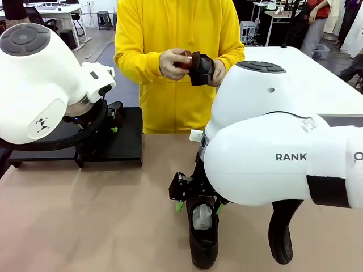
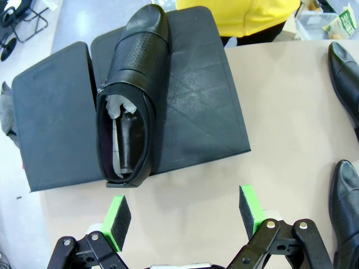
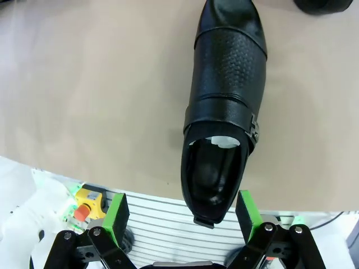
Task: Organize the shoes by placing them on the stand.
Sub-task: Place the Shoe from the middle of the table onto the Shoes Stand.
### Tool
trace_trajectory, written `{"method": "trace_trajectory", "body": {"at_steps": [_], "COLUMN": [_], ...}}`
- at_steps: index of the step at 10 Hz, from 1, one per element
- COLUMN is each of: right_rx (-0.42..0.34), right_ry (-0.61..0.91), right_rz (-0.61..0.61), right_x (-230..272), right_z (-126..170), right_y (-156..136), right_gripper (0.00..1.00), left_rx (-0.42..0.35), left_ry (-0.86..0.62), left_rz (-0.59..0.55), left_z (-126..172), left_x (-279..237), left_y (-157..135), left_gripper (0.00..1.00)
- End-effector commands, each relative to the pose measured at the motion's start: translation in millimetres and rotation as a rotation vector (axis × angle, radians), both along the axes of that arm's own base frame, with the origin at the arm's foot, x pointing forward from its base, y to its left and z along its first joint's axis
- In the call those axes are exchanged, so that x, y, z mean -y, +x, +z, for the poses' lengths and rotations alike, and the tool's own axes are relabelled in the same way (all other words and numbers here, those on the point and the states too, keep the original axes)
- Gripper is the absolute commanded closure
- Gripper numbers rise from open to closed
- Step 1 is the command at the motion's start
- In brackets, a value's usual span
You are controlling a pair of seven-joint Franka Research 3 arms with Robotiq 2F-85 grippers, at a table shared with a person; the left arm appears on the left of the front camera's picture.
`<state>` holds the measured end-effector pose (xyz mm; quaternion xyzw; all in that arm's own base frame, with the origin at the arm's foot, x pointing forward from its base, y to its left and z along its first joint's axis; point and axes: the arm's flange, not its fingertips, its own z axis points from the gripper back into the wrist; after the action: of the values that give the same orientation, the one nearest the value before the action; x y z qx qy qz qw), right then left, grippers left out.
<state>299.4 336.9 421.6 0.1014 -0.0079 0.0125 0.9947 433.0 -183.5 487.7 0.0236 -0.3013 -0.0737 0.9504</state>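
One glossy black shoe stuffed with white paper lies on the right panel of the matte-black stand, toe pointing away. My left gripper hovers open just in front of the stand's near edge, holding nothing; it also shows by the stand as the left gripper. My right gripper is open over the heel of a second shoe lying on the table. Seen from the wrist, that shoe has its heel between the green pads of the right gripper, nearer the right one.
A third shoe lies beyond the second one. Two shoes show at the left wrist view's right edge. A person in a yellow hoodie stands behind the table holding a dark object. Bare tan tabletop lies front left.
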Motion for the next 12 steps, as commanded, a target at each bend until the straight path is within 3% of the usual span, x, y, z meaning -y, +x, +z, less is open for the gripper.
{"method": "trace_trajectory", "body": {"at_steps": [1, 2, 4, 5, 7, 8, 9, 12], "right_rx": [0.000, -0.012, 0.015, 0.014, -0.006, -0.065, -0.100, -0.224], "right_ry": [0.000, -0.009, -0.042, -0.036, 0.008, 0.030, 0.048, 0.042], "right_rz": [0.000, 0.004, -0.108, -0.238, -0.468, -0.676, -0.816, -0.946], "right_x": [0.0, 38.2, 121.7, 168.9, 236.4, 269.0, 292.7, 317.1], "right_z": [-0.1, 11.2, 33.9, 40.6, 37.0, 26.0, 15.4, -11.3], "right_y": [0.0, -7.2, -26.5, -32.3, -37.4, -32.6, -30.6, -15.9], "right_gripper": [0.00, 0.00, 0.00, 0.00, 0.00, 0.00, 0.00, 0.00], "left_rx": [0.011, 0.011, 0.011, 0.000, -0.151, -0.239, -0.389, -0.476], "left_ry": [0.010, 0.010, 0.010, 0.000, -0.085, -0.116, -0.156, -0.227], "left_rz": [0.020, 0.020, 0.020, 0.000, 0.000, 0.007, -0.007, 0.124], "left_z": [0.6, 0.6, 0.6, 0.0, -12.7, -15.4, -16.6, -35.0], "left_x": [1.7, 1.7, 1.7, -0.2, 30.7, 46.7, 61.3, 94.8], "left_y": [1.5, 1.5, 1.5, 0.1, -38.2, -58.4, -77.1, -99.7], "left_gripper": [0.00, 0.00, 0.00, 0.00, 0.00, 0.00, 0.00, 0.00]}}
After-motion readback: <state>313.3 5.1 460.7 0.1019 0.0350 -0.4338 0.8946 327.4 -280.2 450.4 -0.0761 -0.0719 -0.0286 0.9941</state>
